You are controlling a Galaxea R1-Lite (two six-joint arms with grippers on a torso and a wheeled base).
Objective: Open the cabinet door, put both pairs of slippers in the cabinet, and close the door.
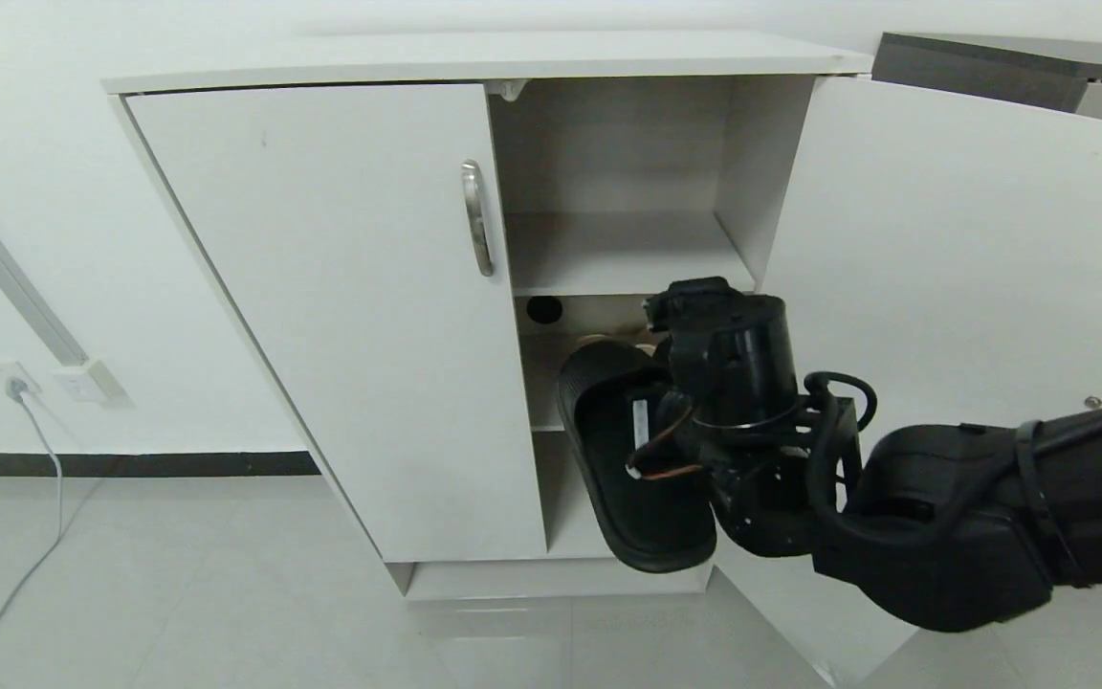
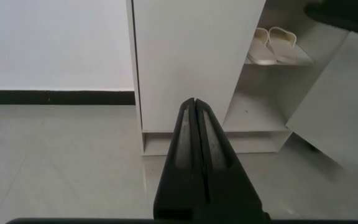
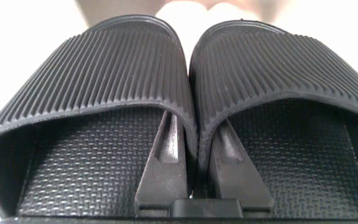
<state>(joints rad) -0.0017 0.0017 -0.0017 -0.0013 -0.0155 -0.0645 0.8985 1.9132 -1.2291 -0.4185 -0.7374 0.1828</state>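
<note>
Two black slippers (image 1: 628, 459) are clamped side by side in the right pincer (image 3: 194, 180), one finger inside each. They hang at the cabinet (image 1: 484, 57) opening, between the closed left door (image 1: 321, 306) edge and the open right door (image 1: 943, 287). Their toes appear near the middle shelf (image 2: 303, 61), where pale slippers (image 2: 275, 43) lie. The left pincer (image 2: 196, 134) is closed on nothing, low before the cabinet base.
</note>
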